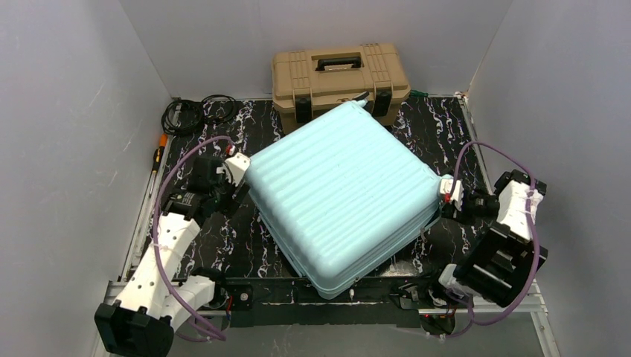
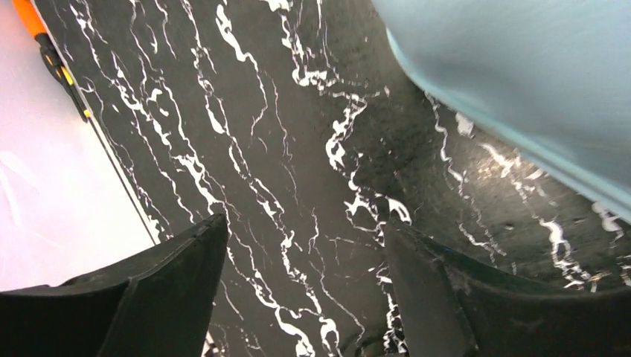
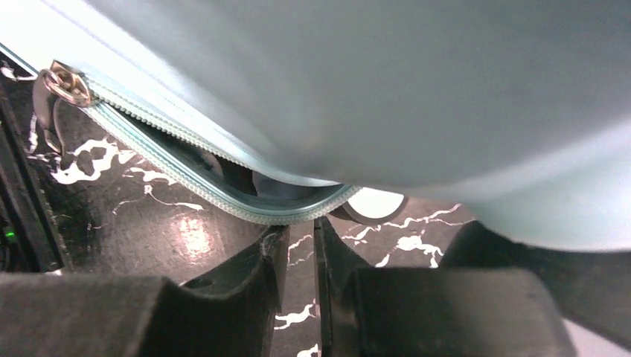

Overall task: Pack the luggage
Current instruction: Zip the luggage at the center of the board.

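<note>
Top view: the luggage [image 1: 342, 193] lies flat and turned on the diagonal in the middle of the black marbled table [image 1: 245, 249]. It is a pale mint shell with ribs running across it. Its 12 o'clock corner reaches the front of the tan toolbox [image 1: 340, 78], and its 6 o'clock corner reaches the table's near edge. Bare table shows at 7 to 8 o'clock and in a strip at 1 to 2 o'clock. A cable coil [image 1: 197, 113] fills the 10 o'clock corner. An orange-handled screwdriver [image 1: 158, 152] lies along the 9 o'clock edge. The left gripper [image 1: 236, 172] is just beside the suitcase's 9 o'clock corner, and the right gripper [image 1: 449, 190] is at its 3 o'clock corner.

Left wrist view: the left gripper [image 2: 305, 223] has its jaws spread wide with only tabletop between them. The mint shell fills the 1 to 2 o'clock part of the picture, apart from the fingers.

Right wrist view: the right gripper [image 3: 301, 236] is almost closed, with only a slim slit showing table and nothing caught in it. The shell looms just above it. The zipper is undone here and the seam gapes. The metal zipper pull [image 3: 67, 85] hangs at 10 o'clock.
</note>
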{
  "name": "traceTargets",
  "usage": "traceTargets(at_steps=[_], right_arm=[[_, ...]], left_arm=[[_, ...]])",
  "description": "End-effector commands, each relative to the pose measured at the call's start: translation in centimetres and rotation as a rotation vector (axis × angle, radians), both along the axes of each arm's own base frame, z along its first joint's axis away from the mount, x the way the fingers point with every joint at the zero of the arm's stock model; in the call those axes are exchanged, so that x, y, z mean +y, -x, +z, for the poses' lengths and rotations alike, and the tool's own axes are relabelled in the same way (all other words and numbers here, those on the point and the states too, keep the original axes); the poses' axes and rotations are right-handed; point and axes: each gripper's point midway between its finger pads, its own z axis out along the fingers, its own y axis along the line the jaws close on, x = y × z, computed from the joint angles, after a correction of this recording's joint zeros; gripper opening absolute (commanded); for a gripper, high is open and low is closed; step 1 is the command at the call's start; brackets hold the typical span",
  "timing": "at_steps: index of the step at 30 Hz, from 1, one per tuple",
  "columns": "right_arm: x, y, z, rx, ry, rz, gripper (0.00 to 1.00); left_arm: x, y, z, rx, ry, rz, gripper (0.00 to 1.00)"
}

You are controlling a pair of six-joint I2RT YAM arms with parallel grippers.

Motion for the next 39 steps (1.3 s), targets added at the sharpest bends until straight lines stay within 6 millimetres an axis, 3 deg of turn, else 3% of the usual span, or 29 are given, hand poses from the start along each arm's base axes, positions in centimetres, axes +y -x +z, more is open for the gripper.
traceTargets(at_steps=[1, 4, 7, 16, 20, 23, 26, 32, 39], right_arm=[[1.8, 1.5, 0.1, 0.091, -0.072, 0.086, 0.25], [3.2, 3.7, -1.3, 0.051, -0.056, 0.170, 0.21], [4.5, 4.8, -1.4, 0.000, -0.043, 0.221, 0.17], [9.0, 6.9, -0.5, -0.056, -0.038, 0.403, 0.13], [9.9, 7.2, 0.4, -0.067, -0.040, 0.424, 0.14], [9.7, 7.1, 0.8, -0.079, -0.012, 0.415, 0.16], [9.2, 6.4, 2.0, -0.060, 0.006, 0.351, 0.29], [6.4, 2.9, 3.7, 0.011, 0.095, 0.160, 0.48], [1.8, 1.8, 3.8, 0.133, 0.270, 0.070, 0.51]], left_arm=[[1.4, -0.3, -1.7, 0.033, -0.099, 0.003, 0.72], [0.9, -2.1, -2.0, 0.008, -0.082, 0.009, 0.72], [-0.1, -4.0, -1.6, -0.011, -0.031, 0.028, 0.73], [-3.1, -7.9, -1.3, 0.042, 0.112, 0.070, 0.76], [-3.2, -9.0, -0.7, 0.055, 0.116, 0.100, 0.77], [-2.6, -9.6, -0.4, 0.057, 0.111, 0.153, 0.77], [-1.9, -10.2, 0.2, 0.058, 0.145, 0.210, 0.78], [-1.9, -11.4, 0.8, 0.059, 0.169, 0.235, 0.78], [-2.0, -10.4, 1.9, 0.055, 0.209, 0.236, 0.80]])
